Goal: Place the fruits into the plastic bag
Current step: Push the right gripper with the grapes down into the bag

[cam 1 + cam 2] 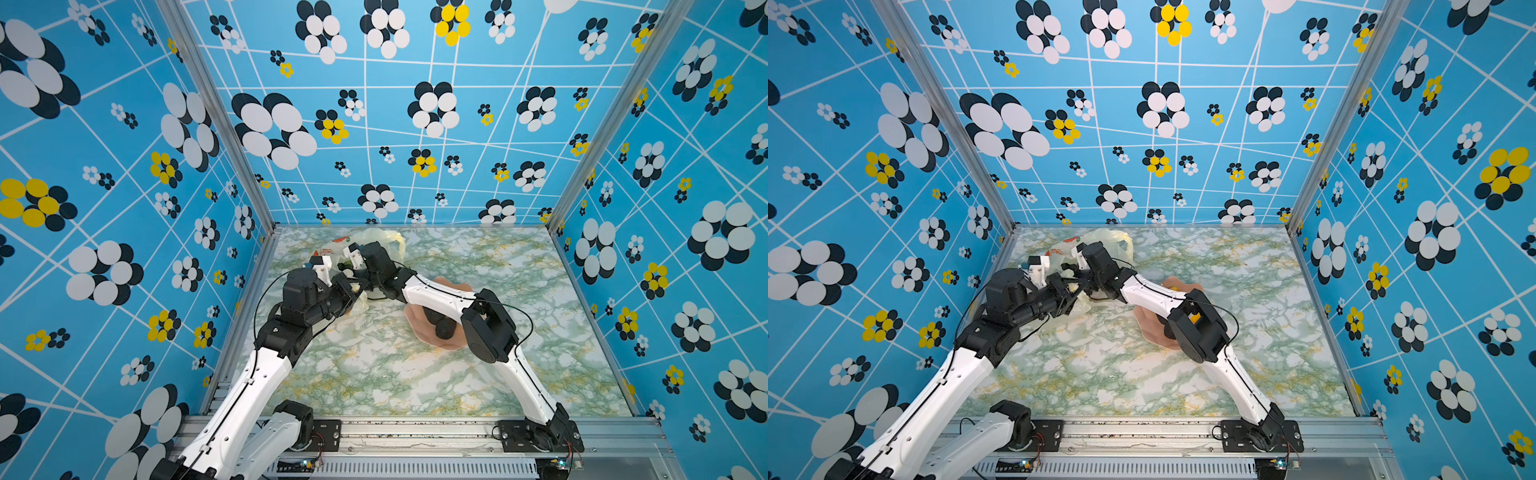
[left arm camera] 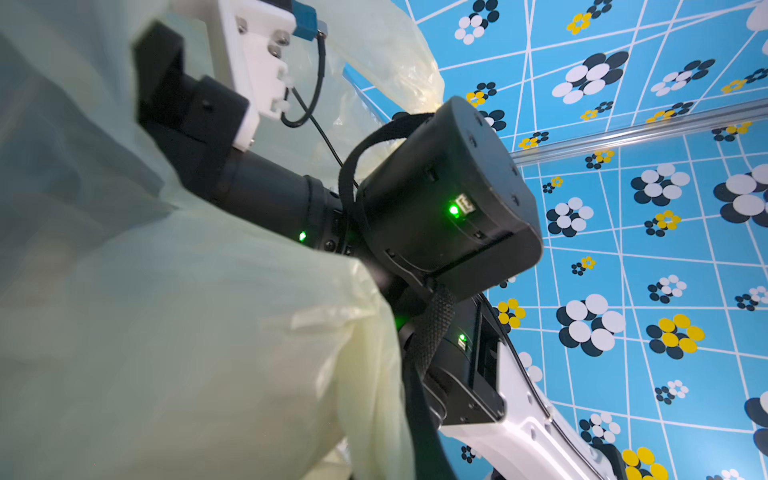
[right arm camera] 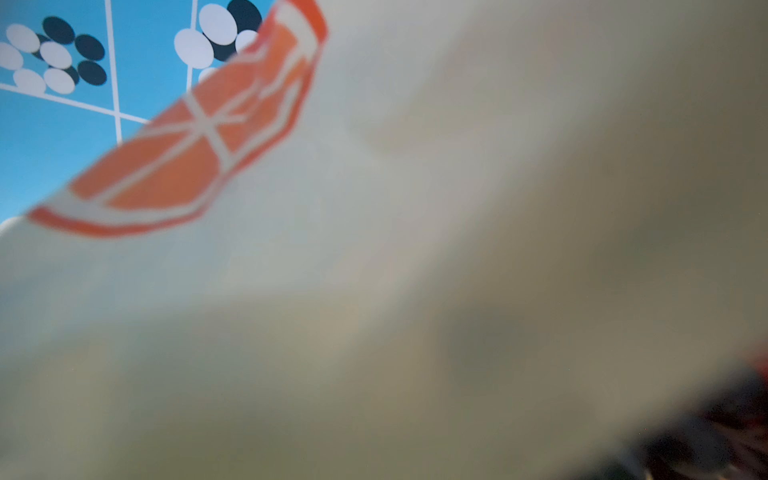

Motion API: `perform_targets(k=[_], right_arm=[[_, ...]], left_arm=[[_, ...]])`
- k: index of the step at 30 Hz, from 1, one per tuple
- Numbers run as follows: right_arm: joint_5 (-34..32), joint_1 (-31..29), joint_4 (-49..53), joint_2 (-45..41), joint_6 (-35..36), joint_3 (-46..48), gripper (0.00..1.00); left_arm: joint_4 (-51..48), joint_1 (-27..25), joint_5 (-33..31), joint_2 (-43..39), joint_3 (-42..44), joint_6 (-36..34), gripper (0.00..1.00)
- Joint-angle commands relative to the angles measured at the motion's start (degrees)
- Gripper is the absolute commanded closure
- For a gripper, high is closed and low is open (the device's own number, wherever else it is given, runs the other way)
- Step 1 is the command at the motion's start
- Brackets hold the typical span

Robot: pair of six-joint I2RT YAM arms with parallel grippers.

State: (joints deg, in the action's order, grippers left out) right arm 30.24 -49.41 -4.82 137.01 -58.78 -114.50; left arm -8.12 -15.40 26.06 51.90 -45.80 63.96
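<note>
Green-veined marble bench point(image 1: 457, 374): one thin, crinkled pale-yellow bag point(image 1: 386, 239) at its far left. Left hand point(image 1: 355, 287) clenched on its film. Right hand point(image 1: 349, 269) sunk inside, grip hidden. Two dark bumpy ovals point(image 1: 444, 330) lie in one pink bowl point(image 1: 419, 328).

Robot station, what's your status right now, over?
Left gripper shut at plastic bag rim. Right gripper at bag mouth, jaws hidden. Dark fruits in pink bowl, under right arm.

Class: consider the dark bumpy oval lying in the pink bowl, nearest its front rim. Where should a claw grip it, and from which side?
I would grip the dark bumpy oval across its narrow middle, coming from above: it lies on its side in the pink bowl, whose raised rim likely blocks a sideways approach.
</note>
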Motion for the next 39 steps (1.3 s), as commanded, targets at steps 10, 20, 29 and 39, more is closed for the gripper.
perform_targets(k=[10, 20, 29, 39], right_arm=[[-5.82, 3.29, 20.63, -11.94, 11.36, 0.42, 0.01], [-6.40, 5.99, 43.39, -10.50, 19.41, -10.43, 0.00], [-10.44, 3.22, 48.49, -0.02, 36.12, -24.60, 0.00], [-21.39, -1.39, 24.04, -9.03, 76.41, -1.73, 0.01]], left_arm=[[-4.22, 5.43, -0.66, -4.61, 1.15, -0.96, 1.00], [-3.68, 5.62, -1.59, -3.06, 0.80, -0.69, 1.00], [-1.94, 5.47, -1.72, -2.41, 0.81, 0.64, 1.00], [-5.94, 5.83, -3.84, -5.10, -0.67, -0.16, 1.00]])
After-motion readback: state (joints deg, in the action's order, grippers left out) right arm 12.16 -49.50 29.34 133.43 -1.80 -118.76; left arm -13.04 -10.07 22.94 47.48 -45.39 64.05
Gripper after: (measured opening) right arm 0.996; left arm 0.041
